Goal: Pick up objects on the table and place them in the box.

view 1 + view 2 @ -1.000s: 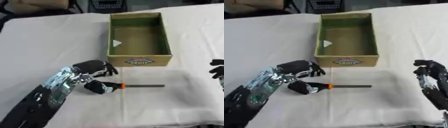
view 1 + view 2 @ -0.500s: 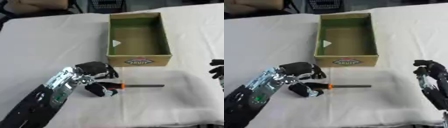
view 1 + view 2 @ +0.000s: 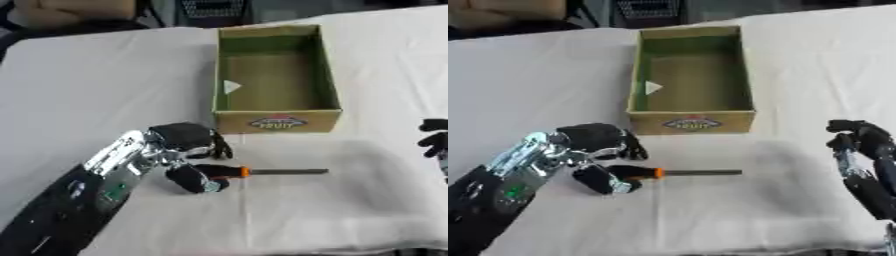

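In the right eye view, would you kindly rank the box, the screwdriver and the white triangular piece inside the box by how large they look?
Largest to smallest:
1. The box
2. The screwdriver, partly hidden by the left hand
3. The white triangular piece, lying farther from the camera

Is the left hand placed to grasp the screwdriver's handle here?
Probably yes: the left hand already sits at the handle end of the screwdriver, thumb below and fingers above, with the handle between them.

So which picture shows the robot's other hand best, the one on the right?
The right eye view: the right hand shows with its thumb, fingers curled and holding nothing. The left eye view catches only a few dark fingers at the picture's right edge.
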Controlling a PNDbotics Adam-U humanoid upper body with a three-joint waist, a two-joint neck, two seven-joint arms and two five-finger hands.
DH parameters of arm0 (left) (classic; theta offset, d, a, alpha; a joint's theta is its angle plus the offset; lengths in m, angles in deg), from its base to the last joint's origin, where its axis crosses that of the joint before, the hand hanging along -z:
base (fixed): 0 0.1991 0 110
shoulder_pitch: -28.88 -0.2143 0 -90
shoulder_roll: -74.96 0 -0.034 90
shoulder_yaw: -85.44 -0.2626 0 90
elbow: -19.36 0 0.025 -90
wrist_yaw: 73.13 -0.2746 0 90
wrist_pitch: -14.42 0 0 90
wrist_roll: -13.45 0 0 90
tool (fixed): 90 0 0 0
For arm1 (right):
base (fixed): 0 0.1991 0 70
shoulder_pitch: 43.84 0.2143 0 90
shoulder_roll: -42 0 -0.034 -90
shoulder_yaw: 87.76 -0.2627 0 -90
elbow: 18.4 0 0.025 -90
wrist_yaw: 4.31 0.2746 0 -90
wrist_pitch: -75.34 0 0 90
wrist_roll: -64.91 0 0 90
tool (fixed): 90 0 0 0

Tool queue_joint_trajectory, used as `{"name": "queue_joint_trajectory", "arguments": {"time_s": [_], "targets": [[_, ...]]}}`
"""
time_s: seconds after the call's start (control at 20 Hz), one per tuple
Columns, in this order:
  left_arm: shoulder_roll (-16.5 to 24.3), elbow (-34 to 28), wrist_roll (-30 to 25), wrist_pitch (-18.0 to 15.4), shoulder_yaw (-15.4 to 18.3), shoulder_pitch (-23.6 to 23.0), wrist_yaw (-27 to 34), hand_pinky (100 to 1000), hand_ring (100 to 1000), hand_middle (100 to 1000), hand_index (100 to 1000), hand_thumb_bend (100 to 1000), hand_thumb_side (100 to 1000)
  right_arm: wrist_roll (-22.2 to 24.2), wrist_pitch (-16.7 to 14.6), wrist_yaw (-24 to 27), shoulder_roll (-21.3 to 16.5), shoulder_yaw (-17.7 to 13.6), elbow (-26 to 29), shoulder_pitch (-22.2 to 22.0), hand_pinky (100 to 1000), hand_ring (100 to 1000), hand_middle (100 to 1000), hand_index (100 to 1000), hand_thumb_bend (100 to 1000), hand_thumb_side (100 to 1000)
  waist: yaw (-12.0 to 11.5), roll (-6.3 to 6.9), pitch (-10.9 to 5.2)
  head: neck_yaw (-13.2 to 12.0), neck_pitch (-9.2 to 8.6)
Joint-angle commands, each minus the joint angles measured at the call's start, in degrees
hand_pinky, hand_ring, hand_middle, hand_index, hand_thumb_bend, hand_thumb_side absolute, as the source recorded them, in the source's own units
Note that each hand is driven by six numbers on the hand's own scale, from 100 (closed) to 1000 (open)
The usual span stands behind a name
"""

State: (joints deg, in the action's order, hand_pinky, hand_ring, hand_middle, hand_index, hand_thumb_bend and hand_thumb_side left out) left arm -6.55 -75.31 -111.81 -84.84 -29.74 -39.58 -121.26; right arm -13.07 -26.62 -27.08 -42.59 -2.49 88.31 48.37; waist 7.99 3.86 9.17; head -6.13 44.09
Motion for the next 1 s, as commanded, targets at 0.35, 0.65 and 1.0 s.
{"name": "queue_joint_trajectory", "arguments": {"time_s": [0.35,0.65,1.0], "targets": [[1.26,0.53,0.41,0.24,-0.16,0.09,0.98,627,608,625,818,336,624,0.05,0.02,-0.01,-0.97,0.04,1.2,0.77,503,595,678,793,106,787,-0.03,-0.22,-0.78,0.25,0.03],[1.09,-0.59,0.91,-0.03,-0.31,0.1,-0.75,630,611,620,806,313,594,0.06,0.03,-0.02,-0.97,0.02,1.21,0.75,503,595,678,793,107,787,-0.05,-0.22,-0.8,0.26,0.03],[1.51,-2.8,1.11,-0.43,-0.96,0.26,-5.11,630,612,610,792,175,597,0.09,0.02,-0.04,-0.99,0.04,1.23,0.77,503,595,678,793,106,787,0.07,-0.15,-0.78,0.23,0.03]]}}
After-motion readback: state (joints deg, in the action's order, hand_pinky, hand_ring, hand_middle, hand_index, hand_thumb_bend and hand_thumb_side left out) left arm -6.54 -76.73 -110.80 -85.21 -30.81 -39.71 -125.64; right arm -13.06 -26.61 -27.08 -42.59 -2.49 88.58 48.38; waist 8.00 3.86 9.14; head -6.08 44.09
